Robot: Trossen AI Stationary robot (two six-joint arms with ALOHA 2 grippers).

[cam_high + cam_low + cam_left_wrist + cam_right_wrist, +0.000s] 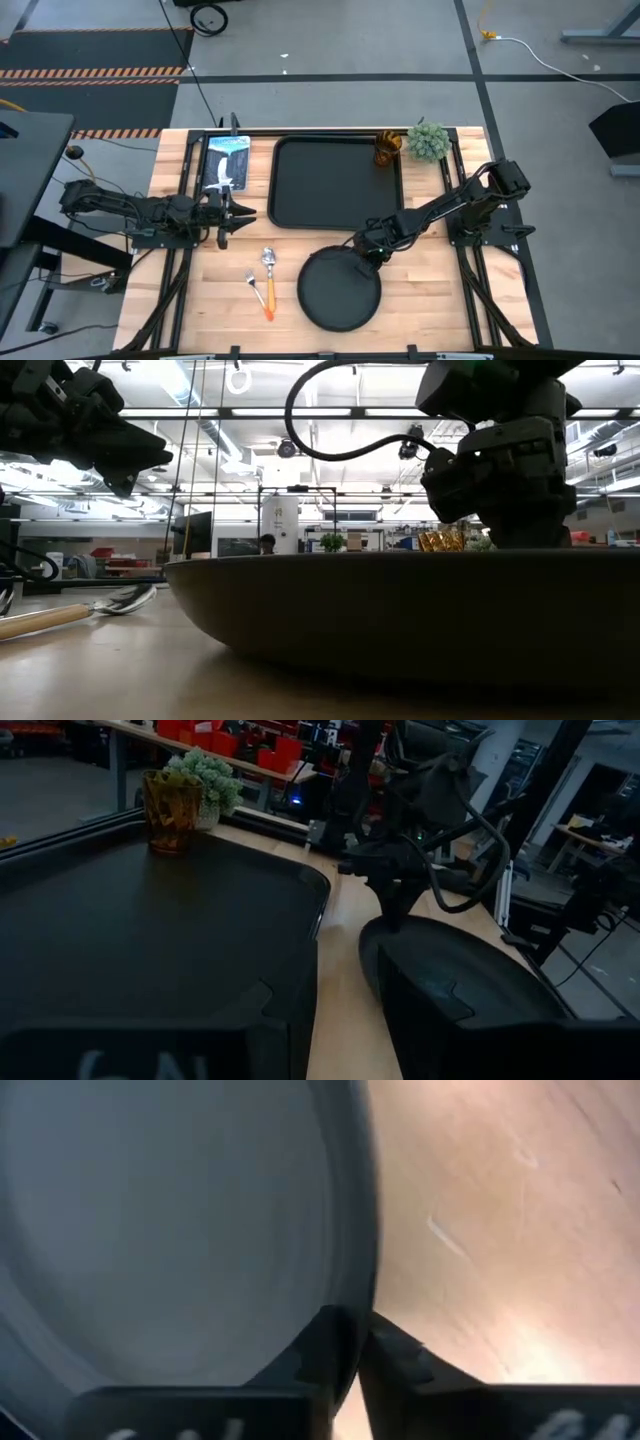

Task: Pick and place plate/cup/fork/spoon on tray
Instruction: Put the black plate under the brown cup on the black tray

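Note:
The black plate (340,290) lies on the table near its front edge, in front of the black tray (335,180). My right gripper (368,252) is shut on the plate's far right rim. The amber cup (387,148) stands at the tray's far right corner. The spoon (268,262) and fork (258,290) lie on the table left of the plate. My left gripper (228,213) is open and empty, left of the tray. My right gripper pinches the plate's raised rim (352,1295) at its far right side, one finger inside the plate and one outside. The fingers (330,1350) come from above, slanting down from the table's right. The plate lies flat on the table (400,610).
A green potted plant (428,140) stands right of the cup at the table's far right. A blue-white picture card (226,160) lies left of the tray, by my left gripper. Bare wood shows right of the plate (440,290).

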